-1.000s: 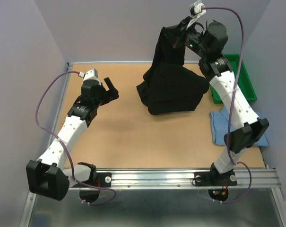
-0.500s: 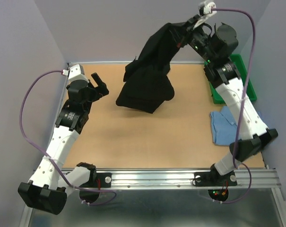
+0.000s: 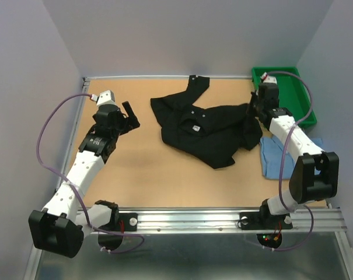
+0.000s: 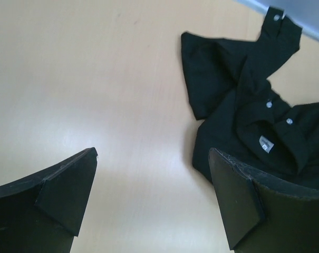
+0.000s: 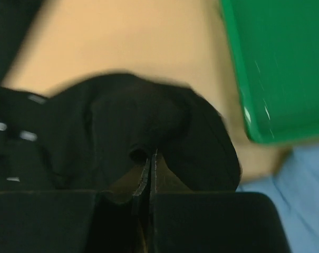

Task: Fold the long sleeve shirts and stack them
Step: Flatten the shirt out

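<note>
The black long sleeve shirt [image 3: 205,128] lies loosely spread and rumpled on the table, collar and white buttons showing, one sleeve reaching toward the back wall. My right gripper [image 3: 250,111] is low at its right edge, shut on a bunch of the black cloth [image 5: 122,121]; its jaws [image 5: 150,153] are pressed together. My left gripper [image 3: 131,115] hovers open to the left of the shirt, apart from it, with nothing between its fingers [image 4: 153,153]; the black shirt [image 4: 238,95] shows ahead on its right. The light blue shirt [image 3: 275,154] lies crumpled at the right edge, partly behind the right arm.
A green plastic tray [image 3: 293,87] stands at the back right corner, just right of my right gripper, its wall [image 5: 275,63] close by in the right wrist view. Grey walls close the table on the left, back and right. A metal rail runs along the near edge.
My right arm swung down from high at the back and laid the hanging black shirt out on the table. My left gripper shifted a little, staying open.
</note>
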Robot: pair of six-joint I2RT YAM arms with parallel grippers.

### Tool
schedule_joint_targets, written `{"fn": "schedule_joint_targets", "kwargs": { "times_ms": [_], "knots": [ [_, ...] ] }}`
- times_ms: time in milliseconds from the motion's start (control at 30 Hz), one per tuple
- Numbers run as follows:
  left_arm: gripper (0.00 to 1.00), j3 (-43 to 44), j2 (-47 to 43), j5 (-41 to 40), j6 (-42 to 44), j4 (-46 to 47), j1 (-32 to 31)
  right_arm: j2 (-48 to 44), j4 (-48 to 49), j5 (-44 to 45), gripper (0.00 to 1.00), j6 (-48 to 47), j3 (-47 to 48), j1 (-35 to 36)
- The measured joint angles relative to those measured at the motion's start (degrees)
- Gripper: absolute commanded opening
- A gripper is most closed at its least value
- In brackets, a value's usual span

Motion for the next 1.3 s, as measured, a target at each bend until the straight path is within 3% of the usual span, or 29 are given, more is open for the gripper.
{"fn": "schedule_joint_targets", "kwargs": {
  "times_ms": [167,533,800,1100,1200,1300],
  "knots": [
    [0.98,-2.49,4.35,4.68,-1.40,0.87,0.00,2.62,-7.98,-2.47,0.01,4.37,-7.96,-4.85],
    [0.93,-5.29,20.44,16.33,-5.92,9.81,-3.50,2.25,-6.73,-11.45,0.05,6.14,-7.93,-3.69],
    [0.74,-2.84,34.14,19.17,-9.84,15.37,-5.99,2.25,-6.71,-17.81,0.06,5.95,-7.93,-3.69],
    [0.50,-0.22,42.14,23.15,-13.53,21.68,-8.39,0.37,-6.64,-20.41,0.06,6.21,-9.31,-3.69],
    [0.42,-0.09,43.39,24.68,-14.58,23.67,-8.96,-0.48,-6.54,-20.98,0.06,6.40,-10.25,-3.69],
    [0.27,-0.09,44.50,26.40,-15.41,25.57,-9.16,-0.85,-6.56,-21.62,0.06,6.67,-11.21,-3.69]
  ]
}}
